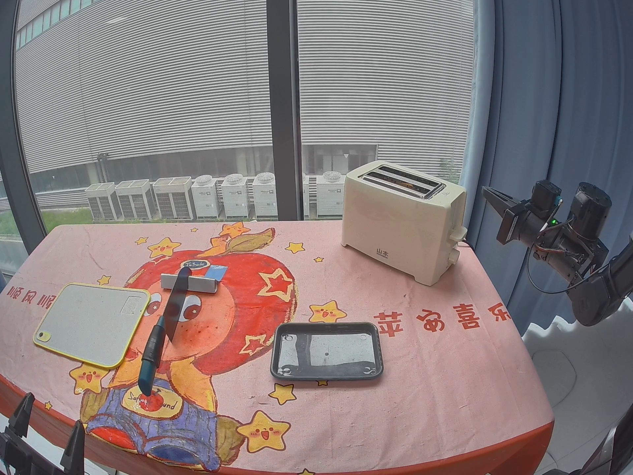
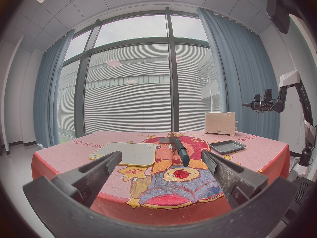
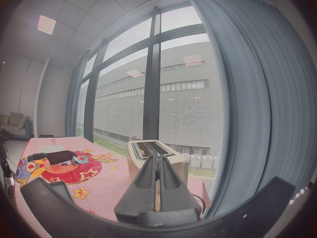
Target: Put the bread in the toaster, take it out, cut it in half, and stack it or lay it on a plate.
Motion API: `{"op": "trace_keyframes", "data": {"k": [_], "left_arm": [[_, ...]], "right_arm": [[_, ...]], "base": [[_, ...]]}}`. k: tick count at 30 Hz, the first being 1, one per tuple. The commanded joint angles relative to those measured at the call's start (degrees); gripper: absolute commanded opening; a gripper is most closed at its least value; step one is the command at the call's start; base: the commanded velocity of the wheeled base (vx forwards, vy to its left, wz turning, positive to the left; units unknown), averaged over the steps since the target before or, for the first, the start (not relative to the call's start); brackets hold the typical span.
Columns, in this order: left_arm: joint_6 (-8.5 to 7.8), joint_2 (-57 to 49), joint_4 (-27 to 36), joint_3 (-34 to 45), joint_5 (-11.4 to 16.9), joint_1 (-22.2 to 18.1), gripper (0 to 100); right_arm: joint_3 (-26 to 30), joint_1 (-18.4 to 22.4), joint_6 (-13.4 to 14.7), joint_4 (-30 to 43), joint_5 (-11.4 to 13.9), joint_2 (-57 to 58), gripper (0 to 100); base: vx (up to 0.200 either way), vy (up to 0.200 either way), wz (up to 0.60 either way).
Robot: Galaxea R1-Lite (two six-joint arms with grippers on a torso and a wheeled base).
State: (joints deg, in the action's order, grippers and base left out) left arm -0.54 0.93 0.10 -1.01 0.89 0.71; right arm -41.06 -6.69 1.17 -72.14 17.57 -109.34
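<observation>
A cream toaster (image 1: 402, 229) stands at the table's back right, and something brown, seemingly bread (image 1: 407, 183), sits low in one slot. The black plate (image 1: 327, 372) lies empty at centre front. A dark knife (image 1: 161, 328) leans with its blade on a small grey rest (image 1: 190, 282), beside the yellow-rimmed cutting board (image 1: 92, 323). My right gripper (image 1: 494, 199) hangs shut and empty off the table's right edge, level with the toaster top (image 3: 178, 169); its closed fingers (image 3: 157, 156) point at the slots. My left gripper (image 2: 161, 162) is open and empty, low before the table's front left corner.
A blue curtain (image 1: 560, 100) hangs close behind and beside my right arm. A window with a dark post (image 1: 283, 94) backs the table. The cloth between knife, plate and toaster is bare. The table's front edge (image 2: 158, 204) lies just ahead of my left gripper.
</observation>
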Motion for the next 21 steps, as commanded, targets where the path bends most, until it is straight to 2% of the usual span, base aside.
{"op": "trace_keyframes", "data": {"k": [1, 21], "left_arm": [[0.01, -0.9, 0.0, 0.9, 0.0, 0.0, 100], [0.01, -0.9, 0.0, 0.9, 0.0, 0.0, 100]], "right_arm": [[0.1, -0.1, 0.0, 0.0, 0.0, -0.3, 0], [0.1, -0.4, -0.1, 0.0, 0.0, -0.7, 0]], "base": [[0.000, 0.000, 0.00], [0.000, 0.000, 0.00]]}}
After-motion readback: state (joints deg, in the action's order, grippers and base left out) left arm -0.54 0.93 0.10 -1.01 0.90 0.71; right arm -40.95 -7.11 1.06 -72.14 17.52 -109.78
